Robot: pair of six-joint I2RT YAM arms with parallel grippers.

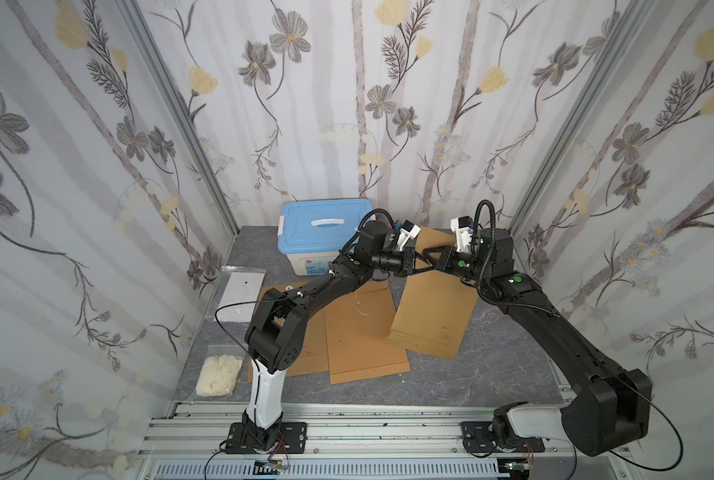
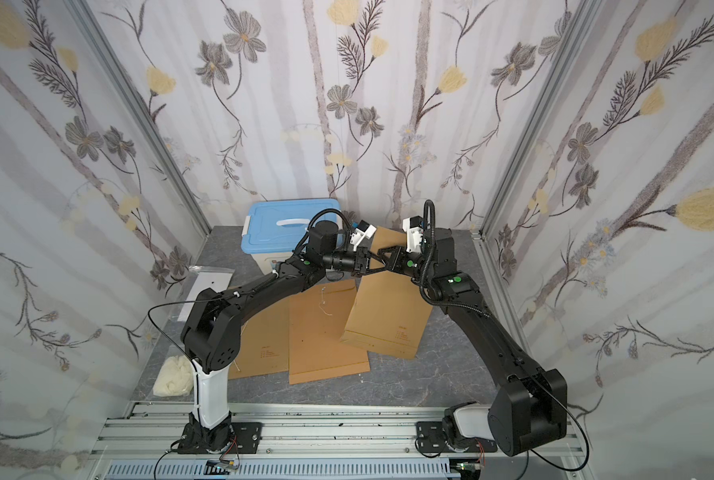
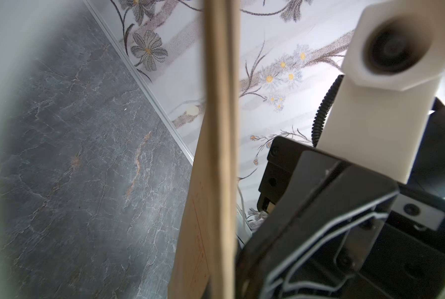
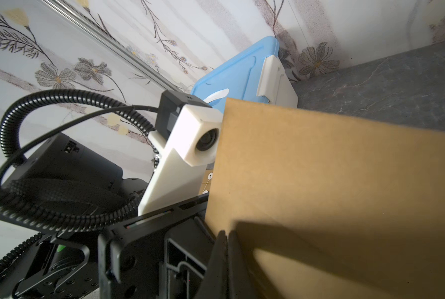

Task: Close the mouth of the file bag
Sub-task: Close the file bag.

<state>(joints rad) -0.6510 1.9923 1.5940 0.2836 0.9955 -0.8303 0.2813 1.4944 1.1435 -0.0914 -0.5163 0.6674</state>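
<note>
At the far left of the grey marbled table (image 1: 492, 374) lie a clear pouch of crumpled white material (image 1: 219, 375) and a flat clear sleeve (image 1: 242, 296). Behind them stands a blue-lidded storage box (image 1: 321, 232). Two spare kraft envelopes (image 1: 363, 332) lie flat and overlapping in the middle, one trailing a loose white string. Just right of them the file bag (image 1: 434, 307) stands tilted, with its bottom edge on the table and its mouth end raised toward the back wall. The left gripper (image 1: 414, 262) meets its left edge near the top with jaws pressed together. In the left wrist view the bag runs edge-on down toward that gripper, so it seems pinched there. The right gripper (image 1: 429, 254) comes in from the opposite side, its tips almost touching the left one, and the right wrist view shows its fingers (image 4: 221, 259) shut together in front of the bag's face.

The step in hand looks like holding the mouth end up between both arms; nothing shows it fastened yet. The next move likely needs one arm to hold the pinch while the other folds the flap flat and secures it, without the thin paper buckling
</note>
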